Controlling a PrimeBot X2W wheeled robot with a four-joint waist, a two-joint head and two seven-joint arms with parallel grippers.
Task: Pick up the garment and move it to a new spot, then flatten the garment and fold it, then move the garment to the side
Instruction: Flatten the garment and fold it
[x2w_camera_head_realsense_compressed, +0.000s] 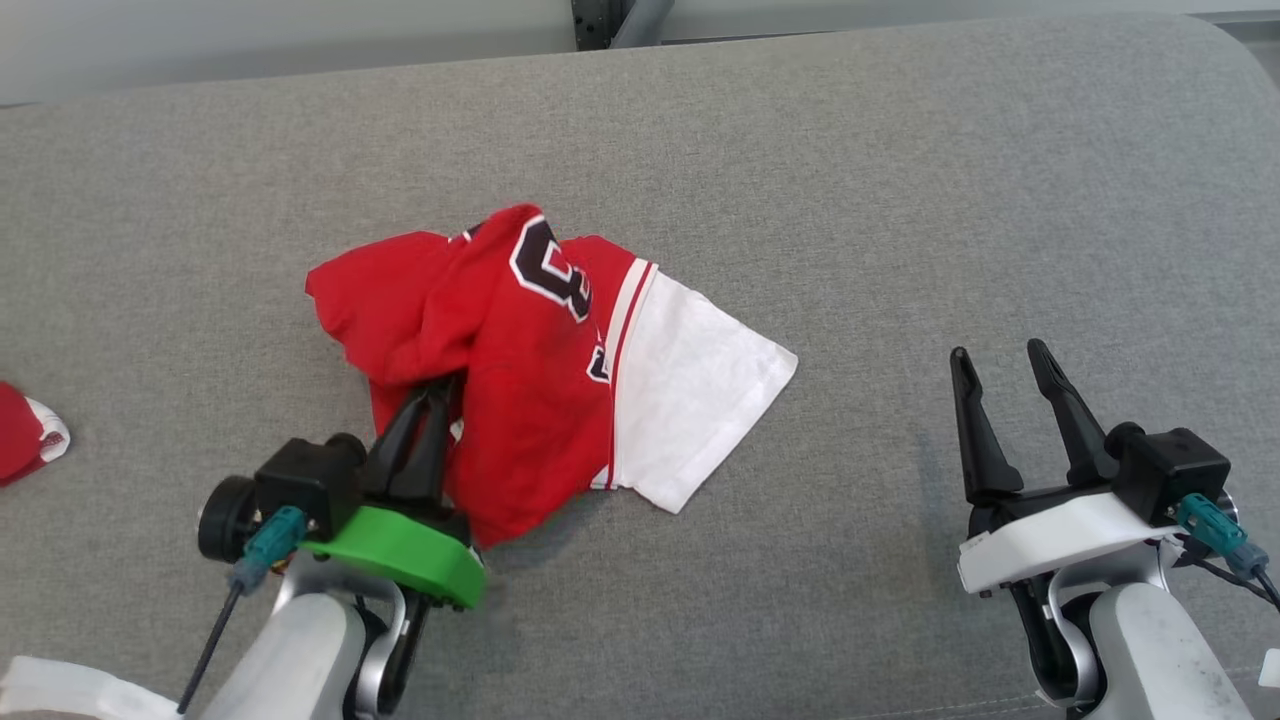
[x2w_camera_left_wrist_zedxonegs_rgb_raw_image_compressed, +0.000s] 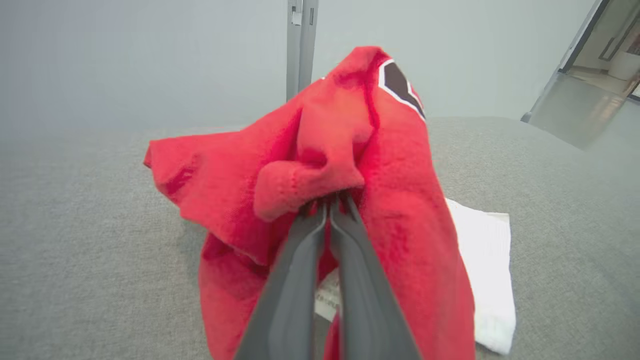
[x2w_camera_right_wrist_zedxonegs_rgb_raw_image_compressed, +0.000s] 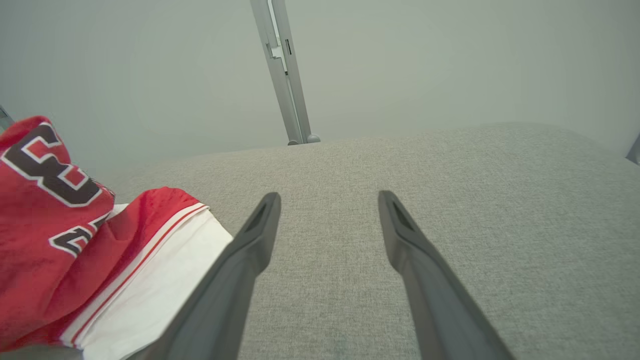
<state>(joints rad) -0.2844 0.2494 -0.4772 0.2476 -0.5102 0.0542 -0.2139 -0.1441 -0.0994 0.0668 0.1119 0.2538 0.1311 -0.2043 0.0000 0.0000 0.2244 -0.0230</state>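
You had a red and white jersey-style garment (x2w_camera_head_realsense_compressed: 540, 370) lying crumpled near the middle of a wide grey upholstered surface (x2w_camera_head_realsense_compressed: 900, 180), a little toward the robot's left side; dark numerals edged in white showed on its raised red folds, and a flat white panel spread out on the side facing the right arm. Your left gripper (x2w_camera_head_realsense_compressed: 438, 390) was pinched shut on a bunched red fold at the garment's near edge, the cloth puckering around the fingertips in the left wrist view; your right gripper (x2w_camera_head_realsense_compressed: 1000, 350) stood wide and empty over bare upholstery, well apart from the garment. You could expect the cloth to handle as light, soft and limp; it would drape and trail from any single pinch, and it was not fragile. The fold you held looked several layers thick, good for carrying but poor for spreading; for flattening, the white panel's free corners and the hem edges seemed the better holds, one for each gripper. The surface was cushioned, woven and matte, so you should have judged it likely to drag at the cloth rather than let it slide. Behind it rose a plain pale wall (x2w_camera_head_realsense_compressed: 250, 40) with a grey metal post (x2w_camera_head_realsense_compressed: 610, 20); a doorway (x2w_camera_left_wrist_zedxonegs_rgb_raw_image_compressed: 610, 50) showed off to one side; a small red and white item (x2w_camera_head_realsense_compressed: 25, 435), possibly more clothing, sat cropped at the left edge.
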